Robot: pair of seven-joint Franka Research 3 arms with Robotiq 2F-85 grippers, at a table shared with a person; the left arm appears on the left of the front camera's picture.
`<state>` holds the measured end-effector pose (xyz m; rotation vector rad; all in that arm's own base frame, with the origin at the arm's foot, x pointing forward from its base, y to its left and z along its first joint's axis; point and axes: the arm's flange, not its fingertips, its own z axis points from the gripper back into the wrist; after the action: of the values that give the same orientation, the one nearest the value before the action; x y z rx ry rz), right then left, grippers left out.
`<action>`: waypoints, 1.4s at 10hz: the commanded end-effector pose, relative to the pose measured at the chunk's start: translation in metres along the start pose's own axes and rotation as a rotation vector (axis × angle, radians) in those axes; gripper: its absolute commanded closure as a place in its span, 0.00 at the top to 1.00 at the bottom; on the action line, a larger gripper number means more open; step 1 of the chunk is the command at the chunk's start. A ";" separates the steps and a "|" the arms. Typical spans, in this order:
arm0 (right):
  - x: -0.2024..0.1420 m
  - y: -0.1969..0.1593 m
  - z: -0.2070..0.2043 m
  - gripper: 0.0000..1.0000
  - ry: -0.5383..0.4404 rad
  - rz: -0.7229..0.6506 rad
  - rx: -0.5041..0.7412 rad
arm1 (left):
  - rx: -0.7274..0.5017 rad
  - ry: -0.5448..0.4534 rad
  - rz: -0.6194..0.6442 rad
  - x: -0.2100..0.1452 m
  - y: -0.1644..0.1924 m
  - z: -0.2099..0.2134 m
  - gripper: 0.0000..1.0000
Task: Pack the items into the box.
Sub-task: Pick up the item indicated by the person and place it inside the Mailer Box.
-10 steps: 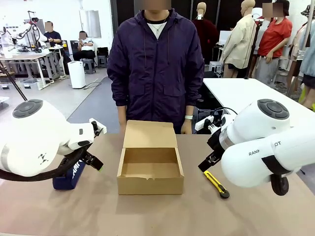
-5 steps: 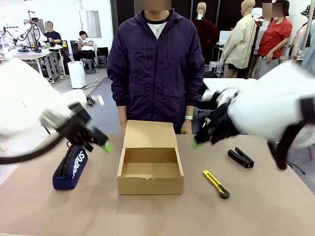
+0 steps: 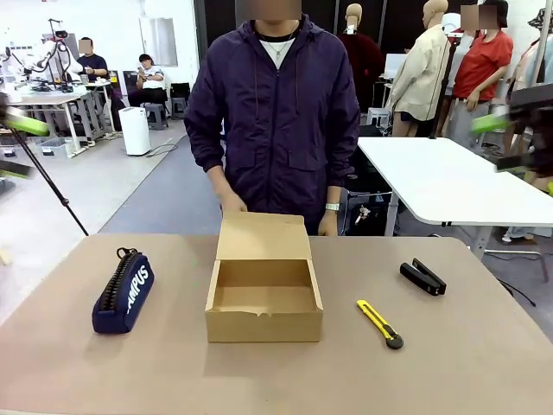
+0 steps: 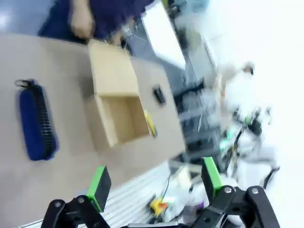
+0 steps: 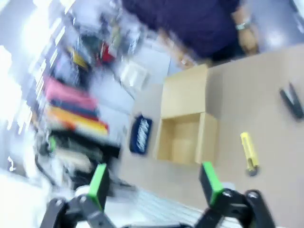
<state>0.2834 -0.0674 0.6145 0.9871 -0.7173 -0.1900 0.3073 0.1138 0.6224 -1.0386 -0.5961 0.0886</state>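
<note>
Front: box (image 3: 263, 327) open, empty, at middle of table (image 3: 259, 380); 3 items outside. Pouch (image 3: 123, 292) left: soft, light; pinch across middle. Stapler (image 3: 422, 277), knife (image 3: 379, 323) right: rigid, slim, likely slippery; pinch across width.
Left wrist: left claw (image 4: 155, 180) wide, empty, aloft.
Right wrist: right claw (image 5: 154, 184) wide, empty.

Left and right edges: left gripper (image 4: 155, 181), right gripper (image 5: 154, 183), black linkages, green pads (image 4: 99, 186). Upper centre: person (image 3: 275, 112), purple hooded zip jacket, wristwatch (image 3: 332, 207).
</note>
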 end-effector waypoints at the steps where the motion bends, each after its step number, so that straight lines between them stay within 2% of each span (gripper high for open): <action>1: -0.018 -0.072 0.039 1.00 -0.226 -0.194 0.073 | -0.013 -0.225 0.145 -0.023 0.062 0.036 1.00; 2: -0.028 -0.099 0.057 1.00 -0.296 -0.268 0.083 | -0.002 -0.270 0.235 -0.035 0.090 0.053 1.00; 4: -0.037 -0.133 0.064 1.00 -0.320 -0.344 0.073 | 0.032 -0.343 0.353 -0.053 0.122 0.066 1.00; 5: -0.039 -0.138 0.058 1.00 -0.341 -0.291 -0.017 | 0.025 -0.279 0.269 -0.043 0.105 0.084 1.00; 6: 0.016 -0.123 0.105 1.00 -0.321 -0.354 0.057 | 0.025 -0.279 0.269 -0.043 0.105 0.084 1.00; 14: 0.016 -0.123 0.105 1.00 -0.321 -0.354 0.057 | 0.025 -0.279 0.269 -0.043 0.105 0.084 1.00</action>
<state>0.2454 -0.2138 0.5549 1.1386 -0.8141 -0.6721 0.2493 0.2206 0.5478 -1.0749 -0.6834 0.4994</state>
